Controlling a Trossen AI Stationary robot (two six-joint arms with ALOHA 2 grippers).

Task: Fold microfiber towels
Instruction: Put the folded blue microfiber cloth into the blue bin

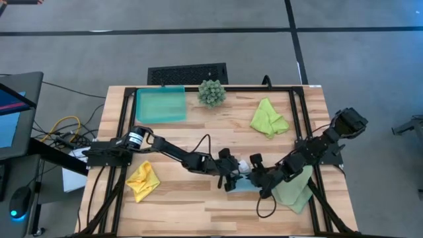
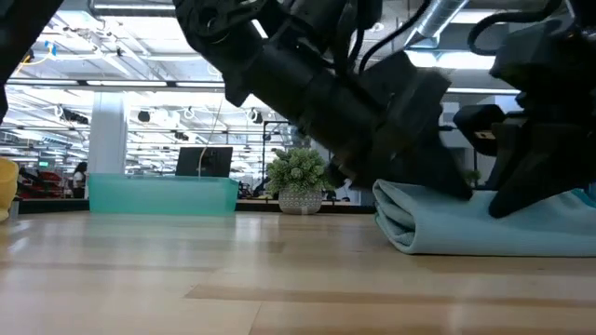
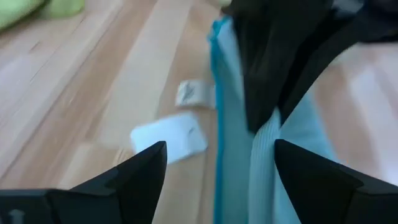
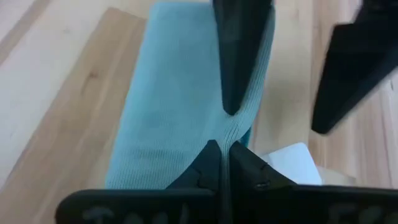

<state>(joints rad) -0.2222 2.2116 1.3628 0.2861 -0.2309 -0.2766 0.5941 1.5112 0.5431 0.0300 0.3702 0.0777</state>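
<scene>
While both arms meet low over the middle of the bench [image 1: 198, 205], the scene reads left to right as follows.

Yellow towel [image 1: 143, 180]: crumpled at about 8 o'clock on the bench, near the left edge, well apart from both arms.

Teal tray [image 1: 160, 105]: at about 11 o'clock, along the far edge.

Spiky plant [image 1: 211, 92]: at 12 o'clock, just beside the tray.

Left gripper [image 1: 231, 177]: near the bench centre, slightly toward 6 o'clock; jaws released and spread wide, one finger [image 3: 134, 171] on each side of the light blue towel's edge, not pinching it.

Light blue towel [image 4: 180, 93]: folded into a narrow strip, lying flat on the bench between the two grippers; in the low view its rounded fold [image 2: 396, 223] faces left.

White tag [image 3: 171, 137]: flat on the wood, just beside the blue towel.

Right gripper [image 4: 224, 163]: just right of centre, jaws clenched on a pinch of the light blue towel.

Lime green towel [image 1: 268, 118]: bunched at about 2 o'clock.

Pale sage towel [image 1: 296, 188]: at about 4 o'clock, partly under the right arm.
</scene>
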